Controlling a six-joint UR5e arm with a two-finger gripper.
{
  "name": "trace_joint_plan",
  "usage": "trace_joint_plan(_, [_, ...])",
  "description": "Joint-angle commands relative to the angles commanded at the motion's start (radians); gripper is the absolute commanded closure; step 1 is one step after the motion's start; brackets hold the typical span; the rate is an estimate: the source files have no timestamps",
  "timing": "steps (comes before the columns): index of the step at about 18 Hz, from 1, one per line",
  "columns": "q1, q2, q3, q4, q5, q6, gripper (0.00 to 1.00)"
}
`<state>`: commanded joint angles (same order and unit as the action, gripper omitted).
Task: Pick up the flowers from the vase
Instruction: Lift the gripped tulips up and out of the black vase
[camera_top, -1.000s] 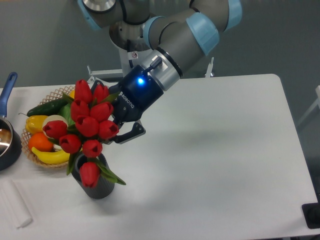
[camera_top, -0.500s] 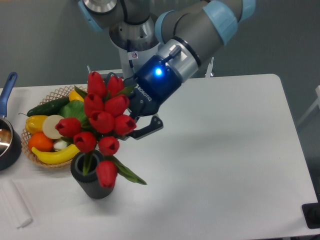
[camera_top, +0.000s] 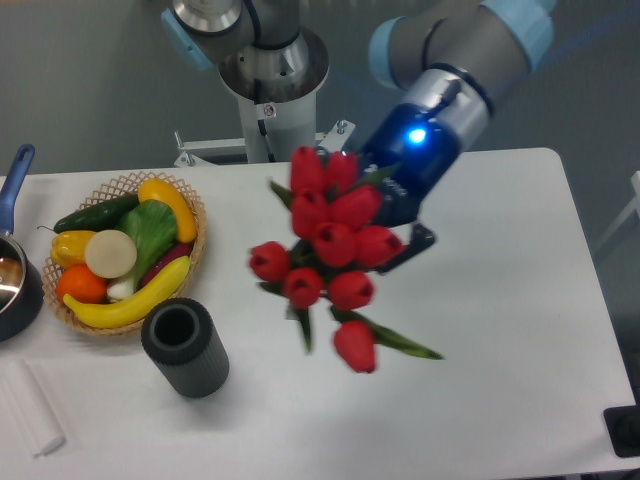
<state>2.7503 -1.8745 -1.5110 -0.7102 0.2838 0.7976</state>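
Observation:
The flowers (camera_top: 328, 240), a bunch of red tulip buds with green leaves, hang in the air over the middle of the table, clear of the vase. One bud (camera_top: 354, 345) droops lowest. My gripper (camera_top: 385, 238) is shut on the bunch from behind, mostly hidden by the buds; one finger shows at the right. The vase (camera_top: 185, 348), a short dark grey ribbed cylinder, stands upright and empty at the front left, well to the left of the flowers.
A wicker basket (camera_top: 188, 200) of fruit and vegetables sits left of the vase. A dark pot with a blue handle (camera_top: 15, 170) is at the far left edge. A white block (camera_top: 30, 405) lies at the front left corner. The arm's base (camera_top: 272, 90) stands behind the table.
The gripper has lifted the flowers out of the vase and carried them up and to the right. The vase is now empty and has not moved.

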Motion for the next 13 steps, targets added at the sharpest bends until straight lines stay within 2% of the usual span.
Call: trace_joint_plan(13, [0.025, 0.000, -0.012, 0.000, -0.002, 0.003, 0.50])
